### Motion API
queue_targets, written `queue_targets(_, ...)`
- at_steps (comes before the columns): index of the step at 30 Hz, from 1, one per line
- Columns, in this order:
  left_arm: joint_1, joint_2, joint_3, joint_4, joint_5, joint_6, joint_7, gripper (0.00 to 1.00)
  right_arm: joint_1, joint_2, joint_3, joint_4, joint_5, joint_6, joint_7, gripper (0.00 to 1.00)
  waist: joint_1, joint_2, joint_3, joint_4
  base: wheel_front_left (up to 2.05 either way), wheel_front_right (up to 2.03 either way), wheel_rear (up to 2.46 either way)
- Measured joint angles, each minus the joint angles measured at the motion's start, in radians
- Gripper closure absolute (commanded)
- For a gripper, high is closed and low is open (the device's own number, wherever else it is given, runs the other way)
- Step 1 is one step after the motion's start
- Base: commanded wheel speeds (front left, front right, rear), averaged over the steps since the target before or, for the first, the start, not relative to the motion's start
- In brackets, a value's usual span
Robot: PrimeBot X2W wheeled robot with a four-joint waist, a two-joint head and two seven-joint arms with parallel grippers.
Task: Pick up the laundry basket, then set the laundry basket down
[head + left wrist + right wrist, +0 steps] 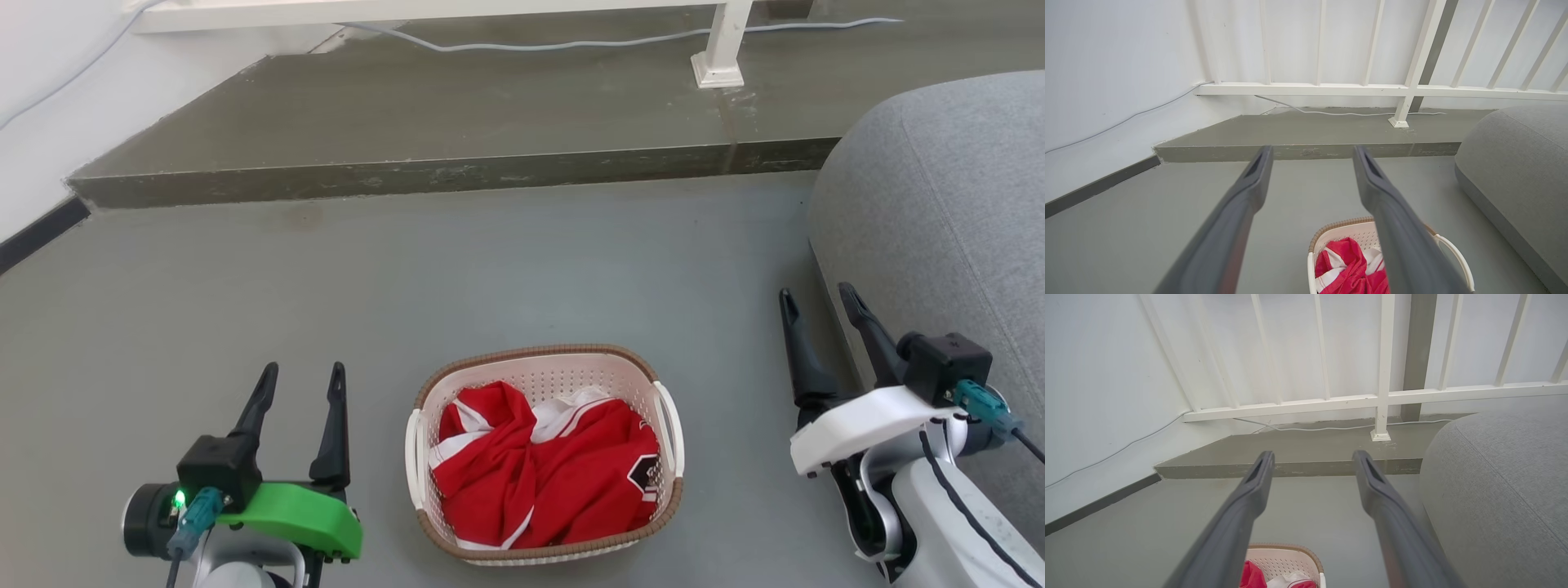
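The laundry basket (555, 380) stands on the grey floor at the lower middle of the head view, cream-white with a brown rim, white side handles and red-and-white clothing (547, 469) inside. My left gripper (300, 372) is open to the left of the basket, apart from it, fingers pointing away. My right gripper (819, 296) is open to the right of the basket, near the sofa. In the left wrist view the basket (1355, 230) lies low between and behind my open gripper (1310, 153). The right wrist view has the basket's corner (1290, 555) at the bottom under the open gripper (1312, 457).
A grey sofa (939, 212) fills the right side, close to my right arm. A raised concrete step (441, 175) runs across the back, with a white railing post (720, 49) and a cable (571, 41) on it. A white wall (49, 114) stands at the left.
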Motion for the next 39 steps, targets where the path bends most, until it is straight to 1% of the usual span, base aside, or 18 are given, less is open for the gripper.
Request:
queue_targets(4,0.016,-0.004,0.024,-0.009,0.003,0.0,0.004,0.0,0.016,0.0,-0.002,-0.003,0.0,-0.001,0.0,0.0,0.0,0.0,-0.006,-0.001,0.0,0.0,0.0)
queue_targets(9,0.032,-0.012,0.031,-0.031,0.036,0.0,0.02,0.0,0.034,0.0,-0.013,-0.018,0.0,-0.007,0.0,0.0,0.0,0.0,-0.012,-0.002,0.0,0.0,0.0)
queue_targets(17,0.062,-0.02,0.051,-0.06,0.056,0.0,0.044,0.0,0.046,-0.001,-0.021,-0.037,-0.001,-0.007,0.002,0.0,0.0,0.0,-0.015,-0.003,0.0,0.0,0.0)
queue_targets(18,0.064,-0.021,0.05,-0.053,0.055,0.0,0.044,1.0,0.05,0.001,-0.02,-0.03,-0.001,-0.007,0.003,1.0,0.0,0.0,-0.015,-0.003,0.0,0.0,0.0)
queue_targets(23,0.073,-0.031,0.041,-0.017,0.05,0.0,0.044,1.0,0.093,0.028,-0.011,0.005,0.004,-0.007,0.003,1.0,0.0,0.0,-0.015,-0.003,0.0,0.0,0.0)
queue_targets(30,0.09,-0.04,0.04,-0.021,0.001,-0.011,0.044,1.0,0.095,0.034,-0.023,0.003,0.057,0.005,0.006,1.0,0.0,0.0,-0.019,0.0,0.0,0.0,0.0)
queue_targets(34,0.092,-0.042,0.046,-0.025,-0.054,-0.019,0.044,1.0,0.095,0.039,-0.035,0.002,0.111,0.016,0.015,1.0,0.0,0.0,-0.023,0.002,0.0,0.0,0.0)
queue_targets(39,0.093,-0.044,0.065,-0.025,-0.148,-0.028,0.061,1.0,0.095,0.052,-0.06,0.001,0.184,0.028,0.035,1.0,0.0,0.0,-0.026,0.004,0.0,0.0,0.0)
